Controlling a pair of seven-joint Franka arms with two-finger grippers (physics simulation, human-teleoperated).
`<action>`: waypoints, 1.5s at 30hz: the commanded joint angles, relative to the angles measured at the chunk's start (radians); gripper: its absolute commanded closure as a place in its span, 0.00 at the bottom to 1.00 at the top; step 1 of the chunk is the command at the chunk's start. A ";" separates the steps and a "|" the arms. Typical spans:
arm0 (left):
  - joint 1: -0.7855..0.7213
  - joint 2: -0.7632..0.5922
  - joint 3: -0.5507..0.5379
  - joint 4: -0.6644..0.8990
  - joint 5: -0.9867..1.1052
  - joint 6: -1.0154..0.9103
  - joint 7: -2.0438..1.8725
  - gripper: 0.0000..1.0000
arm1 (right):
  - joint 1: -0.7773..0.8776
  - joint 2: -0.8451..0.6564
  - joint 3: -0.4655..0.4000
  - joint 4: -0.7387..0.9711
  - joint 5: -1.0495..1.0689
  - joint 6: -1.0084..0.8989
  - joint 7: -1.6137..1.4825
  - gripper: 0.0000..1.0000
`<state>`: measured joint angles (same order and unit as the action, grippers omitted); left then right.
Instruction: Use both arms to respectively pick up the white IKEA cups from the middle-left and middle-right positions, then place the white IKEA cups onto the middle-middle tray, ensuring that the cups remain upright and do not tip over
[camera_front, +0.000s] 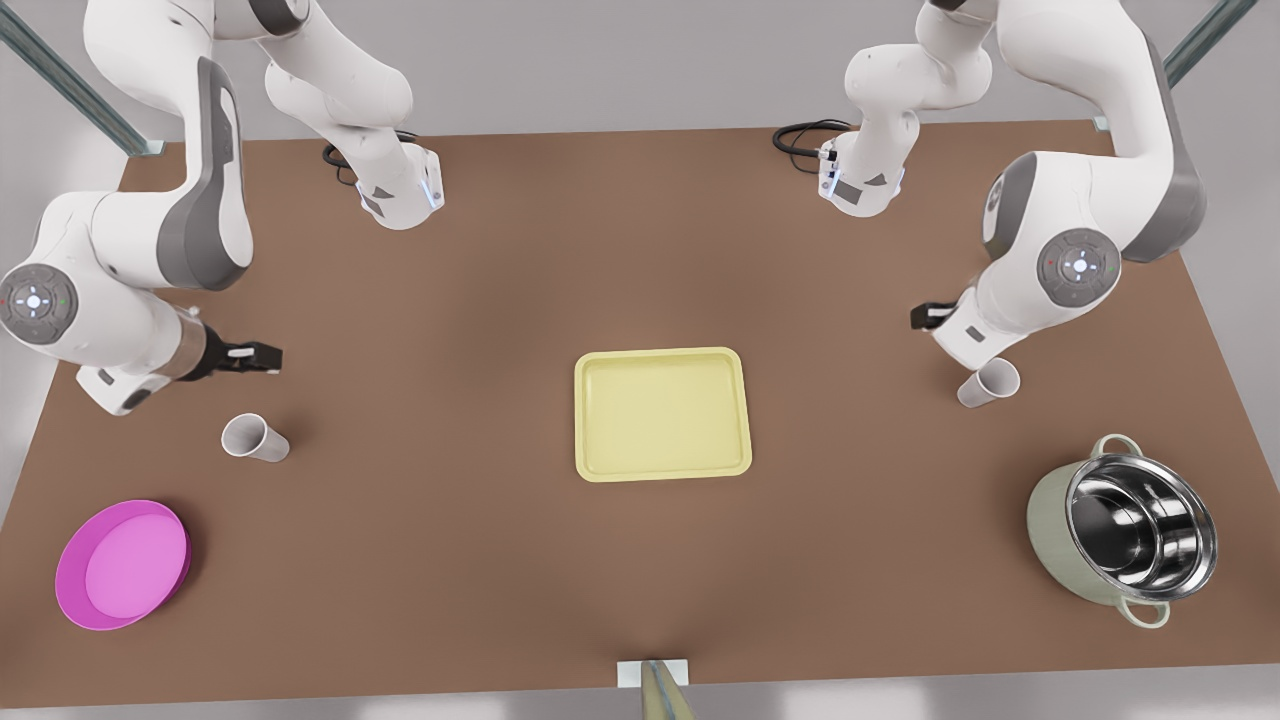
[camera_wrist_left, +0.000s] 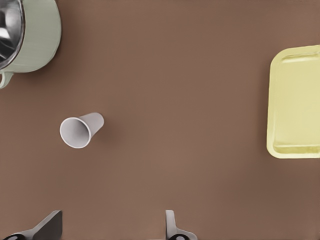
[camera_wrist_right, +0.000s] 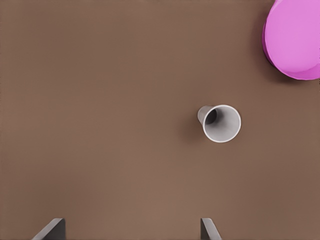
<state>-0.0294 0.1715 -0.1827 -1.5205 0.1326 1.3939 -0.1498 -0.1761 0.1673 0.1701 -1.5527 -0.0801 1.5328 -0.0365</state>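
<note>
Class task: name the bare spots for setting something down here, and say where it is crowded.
The tray is bare, and so is the brown table between it and each cup. It is tighter by the pot near one cup, and by the bowl near the other.

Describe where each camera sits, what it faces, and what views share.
Front view: above the table, looking down at the tray; both arms show.
Left wrist view: on the left gripper, facing one cup and the pot; open fingers show.
Right wrist view: on the right gripper, above the other cup and bowl; open fingers show.
Front and left wrist share the tray.
</note>
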 joint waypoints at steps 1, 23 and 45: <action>-0.003 -0.001 0.002 0.000 -0.019 0.066 -0.017 0.00 | -0.017 -0.002 0.002 -0.007 0.009 0.095 -0.028 0.00; 0.075 0.195 0.442 -0.538 -0.097 0.836 0.521 0.00 | -0.306 0.304 -0.011 -0.247 -0.040 0.695 -0.206 0.00; -0.287 0.462 -0.010 0.181 -0.177 0.481 -0.609 0.79 | -0.356 0.380 -0.009 -0.294 -0.033 0.679 -0.238 0.37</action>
<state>-0.3076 0.6252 -0.1771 -1.3589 -0.0490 1.9698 -0.0348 -0.5330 0.5480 0.1609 -1.8472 -0.1142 2.2080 -0.2250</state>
